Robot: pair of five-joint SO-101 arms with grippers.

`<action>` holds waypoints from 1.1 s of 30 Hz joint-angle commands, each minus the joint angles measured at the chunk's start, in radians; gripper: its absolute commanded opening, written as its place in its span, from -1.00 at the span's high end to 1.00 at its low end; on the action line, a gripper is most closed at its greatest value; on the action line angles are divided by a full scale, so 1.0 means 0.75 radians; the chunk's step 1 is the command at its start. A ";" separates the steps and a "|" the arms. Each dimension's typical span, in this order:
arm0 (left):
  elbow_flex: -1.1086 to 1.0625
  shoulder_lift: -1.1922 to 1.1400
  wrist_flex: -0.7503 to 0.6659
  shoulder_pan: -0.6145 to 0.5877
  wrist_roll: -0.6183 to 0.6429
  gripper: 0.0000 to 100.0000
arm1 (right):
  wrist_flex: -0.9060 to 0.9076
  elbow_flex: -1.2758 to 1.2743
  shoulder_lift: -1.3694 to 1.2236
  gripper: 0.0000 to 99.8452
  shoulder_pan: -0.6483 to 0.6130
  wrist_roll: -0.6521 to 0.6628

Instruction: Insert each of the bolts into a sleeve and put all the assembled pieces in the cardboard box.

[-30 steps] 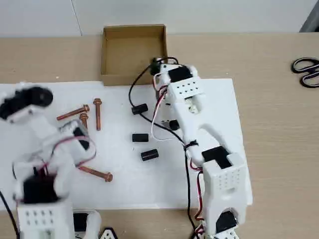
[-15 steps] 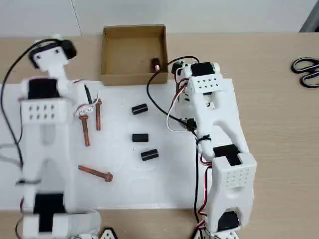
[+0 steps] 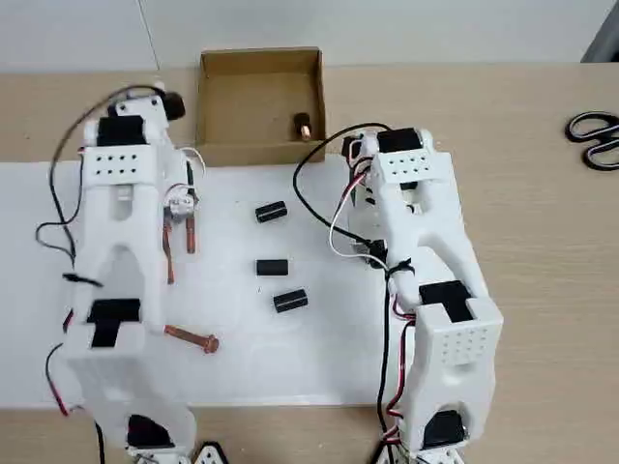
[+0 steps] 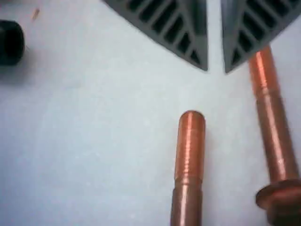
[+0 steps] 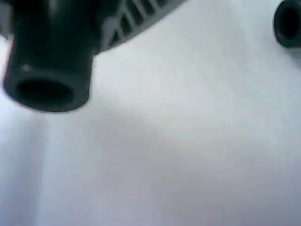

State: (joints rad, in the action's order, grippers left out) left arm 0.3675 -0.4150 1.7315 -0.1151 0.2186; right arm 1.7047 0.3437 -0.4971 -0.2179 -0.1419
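Observation:
Two copper bolts [image 4: 190, 155] [image 4: 273, 127] lie side by side on the white mat just past my left gripper [image 4: 214, 63], which is open by a narrow gap with nothing in it. From above, that gripper [image 3: 182, 203] hangs over the bolts [image 3: 191, 232] at the mat's left. A third bolt [image 3: 190, 337] lies nearer the front. Three black sleeves [image 3: 271, 211] [image 3: 273, 267] [image 3: 289, 301] lie mid-mat. My right gripper [image 5: 89, 33] is shut on a black sleeve [image 5: 47, 66], hollow end empty, just above the mat. The cardboard box [image 3: 218, 97] holds one piece [image 3: 303, 126].
The white mat [image 3: 242, 367] covers the table's middle, with the box against its far edge. Scissors [image 3: 595, 137] lie at the far right on bare wood. Cables hang from both arms. Another sleeve [image 5: 287, 23] lies farther off in the right wrist view.
My left arm swung in from the left to stand over the bolts. My right arm drew back from the box to the right, uncovering the piece inside.

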 commanded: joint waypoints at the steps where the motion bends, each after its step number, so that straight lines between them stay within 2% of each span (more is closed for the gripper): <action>1: 0.109 -0.065 0.027 0.008 0.008 0.99 | 0.019 0.006 0.089 0.99 0.011 0.014; 7: 0.353 -0.166 0.027 0.010 0.008 0.97 | 0.019 0.004 0.089 0.99 0.011 0.014; 10: 0.425 -0.221 0.027 0.012 0.008 0.87 | 0.019 0.004 0.089 0.99 0.011 0.014; 12: 0.433 -0.256 0.027 0.016 0.008 0.79 | 0.019 0.004 0.083 0.99 0.011 0.014; 33: 0.439 -0.483 -0.151 0.014 0.008 0.81 | 0.013 0.004 0.079 0.99 0.011 0.014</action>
State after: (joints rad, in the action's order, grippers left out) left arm 0.6559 -0.7848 1.6471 -0.1059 0.2186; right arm 1.7047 0.3422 -0.4971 -0.2179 -0.1404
